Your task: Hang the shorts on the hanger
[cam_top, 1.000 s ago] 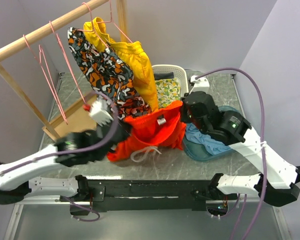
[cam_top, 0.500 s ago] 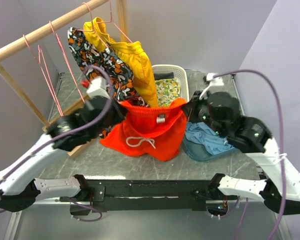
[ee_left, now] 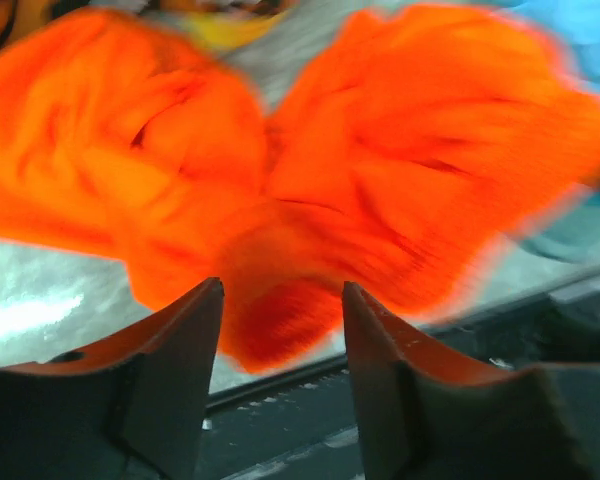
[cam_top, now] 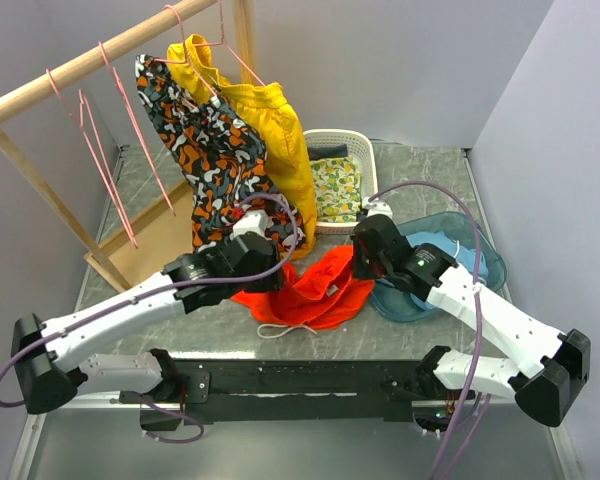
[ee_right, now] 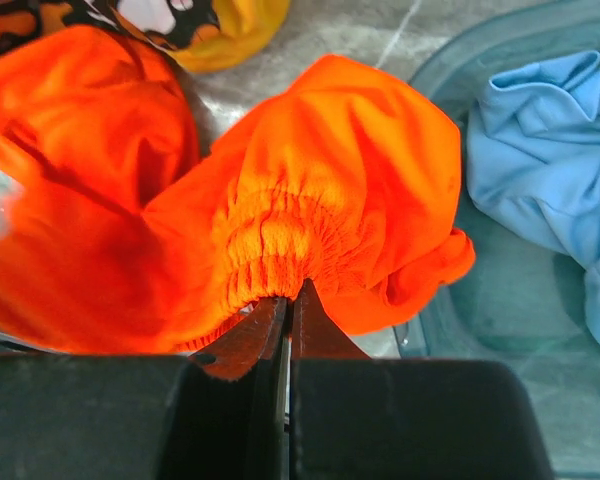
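Observation:
The orange-red shorts [cam_top: 315, 290] lie bunched on the table near the front edge, their white cord [cam_top: 285, 329] trailing out below. My right gripper [ee_right: 288, 300] is shut on the gathered waistband [ee_right: 280, 250], at the heap's right end [cam_top: 358, 262]. My left gripper [ee_left: 282, 300] is open at the heap's left end [cam_top: 265, 275]; blurred orange cloth [ee_left: 310, 200] hangs just past its fingertips, unpinched. Bare pink hangers [cam_top: 130, 130] hang from the wooden rail [cam_top: 80, 65] at the far left, well away from both grippers.
Camouflage shorts [cam_top: 215, 160] and yellow shorts [cam_top: 270, 120] hang on the rail just behind the left arm. A white basket [cam_top: 342, 140] of clothes stands at the back. A teal tub [cam_top: 485, 255] with a blue garment [ee_right: 550, 150] sits on the right. The rack's wooden base [cam_top: 145, 245] lies left.
Both arms have come down from holding the shorts spread in the air. My left gripper has opened and let go, and the shorts have slumped onto the table.

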`<state>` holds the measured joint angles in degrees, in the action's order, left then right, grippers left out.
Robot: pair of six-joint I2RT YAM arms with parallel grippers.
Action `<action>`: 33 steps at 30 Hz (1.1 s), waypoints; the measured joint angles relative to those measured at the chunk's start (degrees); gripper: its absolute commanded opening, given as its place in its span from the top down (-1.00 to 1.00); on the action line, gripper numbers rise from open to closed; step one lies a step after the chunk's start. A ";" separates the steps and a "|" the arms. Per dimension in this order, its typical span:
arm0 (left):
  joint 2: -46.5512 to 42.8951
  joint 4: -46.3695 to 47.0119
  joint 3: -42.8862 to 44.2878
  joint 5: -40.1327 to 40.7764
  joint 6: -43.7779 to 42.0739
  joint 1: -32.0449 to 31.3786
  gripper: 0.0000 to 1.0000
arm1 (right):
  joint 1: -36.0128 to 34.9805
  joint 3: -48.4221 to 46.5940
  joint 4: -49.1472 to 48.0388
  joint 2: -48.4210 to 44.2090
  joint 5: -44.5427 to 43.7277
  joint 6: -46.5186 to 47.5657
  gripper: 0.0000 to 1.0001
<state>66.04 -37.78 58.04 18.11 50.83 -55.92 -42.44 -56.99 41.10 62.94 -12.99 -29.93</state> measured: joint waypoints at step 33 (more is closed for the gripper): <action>10.60 -21.88 48.92 26.40 -10.71 34.23 0.03 | 0.00 1.33 -5.27 0.46 3.69 -0.48 1.00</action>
<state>76.64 -59.66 106.96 44.51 40.12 -21.69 -42.44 -55.66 35.83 63.40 -9.30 -30.41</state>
